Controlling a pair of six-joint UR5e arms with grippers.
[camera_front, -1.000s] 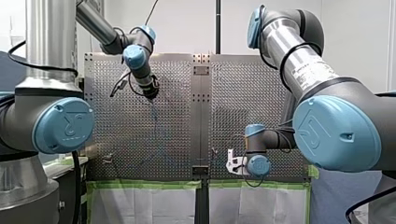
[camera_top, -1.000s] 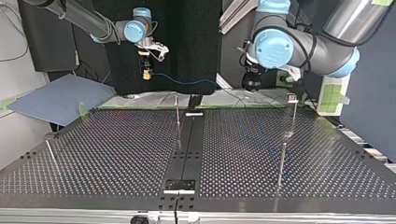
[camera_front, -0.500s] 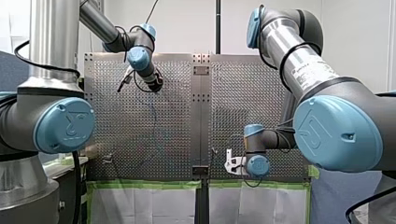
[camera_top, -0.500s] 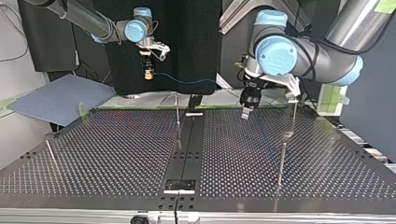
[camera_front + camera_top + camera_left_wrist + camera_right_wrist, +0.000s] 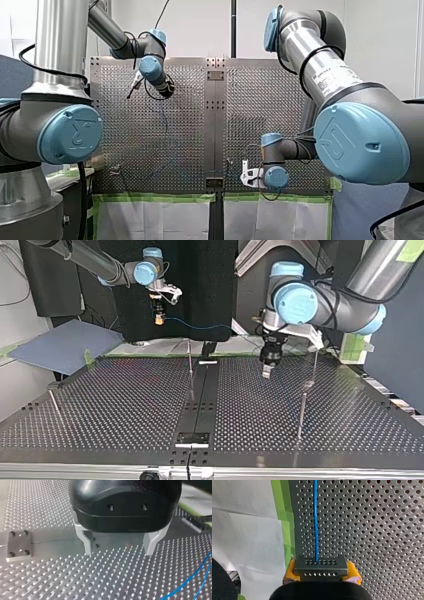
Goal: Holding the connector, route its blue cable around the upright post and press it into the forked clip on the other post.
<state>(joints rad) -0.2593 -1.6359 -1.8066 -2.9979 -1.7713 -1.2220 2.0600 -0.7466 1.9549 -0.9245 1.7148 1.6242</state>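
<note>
In the top view my left gripper, fingers wide apart and empty, has dropped at centre right toward the perforated table, while my right gripper, upper left, clamps the connector, its blue cable seemingly unrouted.

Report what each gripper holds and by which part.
My right gripper clamps the connector by its two side faces between yellow pads; the blue cable leaves its front. My left gripper is open, holding nothing.

The perforated table bears thin posts, a bolted plate and green tape along one edge.
</note>
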